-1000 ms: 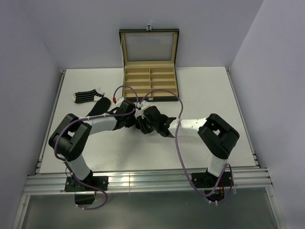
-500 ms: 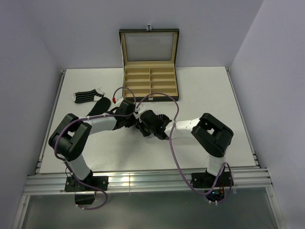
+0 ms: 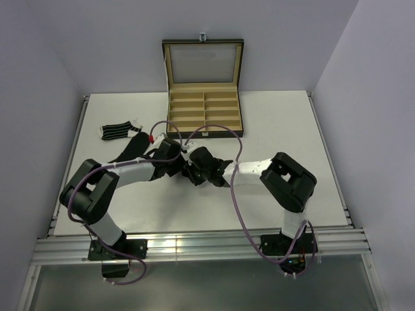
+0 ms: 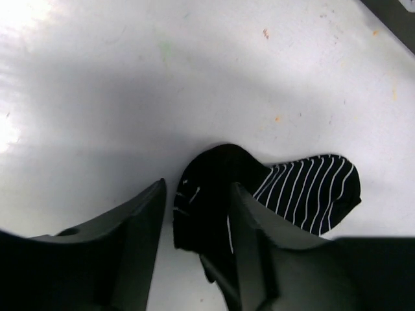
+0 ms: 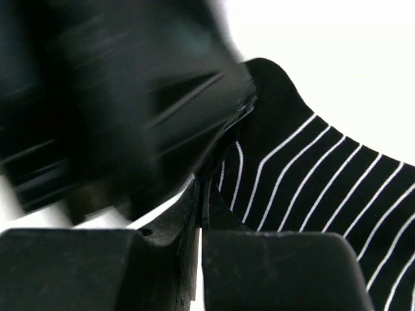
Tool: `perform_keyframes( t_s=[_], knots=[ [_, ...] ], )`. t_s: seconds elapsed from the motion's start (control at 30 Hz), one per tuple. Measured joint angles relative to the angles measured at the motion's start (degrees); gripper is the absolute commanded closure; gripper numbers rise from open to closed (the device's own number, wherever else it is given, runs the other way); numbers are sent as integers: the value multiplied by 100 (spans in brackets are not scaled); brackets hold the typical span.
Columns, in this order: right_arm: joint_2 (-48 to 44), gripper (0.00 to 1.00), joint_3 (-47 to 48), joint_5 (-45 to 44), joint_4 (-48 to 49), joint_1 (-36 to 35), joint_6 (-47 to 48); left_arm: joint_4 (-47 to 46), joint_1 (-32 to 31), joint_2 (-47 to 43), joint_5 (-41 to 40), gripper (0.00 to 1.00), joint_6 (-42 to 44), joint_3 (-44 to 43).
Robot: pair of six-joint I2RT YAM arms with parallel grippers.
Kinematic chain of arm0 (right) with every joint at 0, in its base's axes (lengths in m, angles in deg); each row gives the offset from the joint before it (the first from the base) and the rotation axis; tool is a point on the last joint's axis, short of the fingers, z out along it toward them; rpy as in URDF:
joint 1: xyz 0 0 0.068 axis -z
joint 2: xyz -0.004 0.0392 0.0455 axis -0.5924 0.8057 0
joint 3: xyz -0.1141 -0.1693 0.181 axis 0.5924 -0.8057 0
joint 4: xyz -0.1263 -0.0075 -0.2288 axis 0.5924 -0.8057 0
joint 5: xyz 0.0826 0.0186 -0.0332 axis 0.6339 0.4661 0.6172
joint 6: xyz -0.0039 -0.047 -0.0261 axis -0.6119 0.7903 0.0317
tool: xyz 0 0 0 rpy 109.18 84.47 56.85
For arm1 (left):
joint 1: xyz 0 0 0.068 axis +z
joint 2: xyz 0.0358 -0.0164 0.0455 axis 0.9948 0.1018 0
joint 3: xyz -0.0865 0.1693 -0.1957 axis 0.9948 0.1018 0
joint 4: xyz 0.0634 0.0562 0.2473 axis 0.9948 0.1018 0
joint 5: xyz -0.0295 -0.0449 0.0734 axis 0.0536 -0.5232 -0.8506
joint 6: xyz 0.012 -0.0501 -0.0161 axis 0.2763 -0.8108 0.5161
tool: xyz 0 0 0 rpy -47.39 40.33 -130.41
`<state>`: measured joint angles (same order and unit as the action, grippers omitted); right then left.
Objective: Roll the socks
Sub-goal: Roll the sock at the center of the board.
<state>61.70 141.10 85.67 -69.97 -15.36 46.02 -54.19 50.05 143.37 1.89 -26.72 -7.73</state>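
Location: centre of the white table [image 3: 292, 129], in front of the open compartmented box [image 3: 204, 113]. Left gripper [image 4: 198, 197]: jaws apart, straddling the bunched black end of a striped sock [image 4: 308, 191] that lies flat, not clamping it. Right gripper [image 5: 201, 194]: jaws pressed together at that sock's edge; cannot tell if fabric is pinched. Second striped sock [image 3: 117, 131] and plain black sock [image 3: 134, 148] lie at far left.

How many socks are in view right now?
3. One striped sock far left; a black sock beside it, partly under the left arm; a second striped sock between the left gripper and right gripper. Others may be hidden.
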Motion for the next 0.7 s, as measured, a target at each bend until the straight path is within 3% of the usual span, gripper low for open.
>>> perform_keyframes(
  t_s=[0.23,0.43,0.7],
  knots=[
    [0,100,52,1427,-216,817,-691,59,-87,-791,-136,37,-50,715],
    [107,100,52,2667,-72,1464,-1373,-7,-87,-1331,-111,44,-15,1246],
    [608,100,50,3818,256,1864,-2085,-382,-87,-1134,101,47,151,1261]
  ],
)
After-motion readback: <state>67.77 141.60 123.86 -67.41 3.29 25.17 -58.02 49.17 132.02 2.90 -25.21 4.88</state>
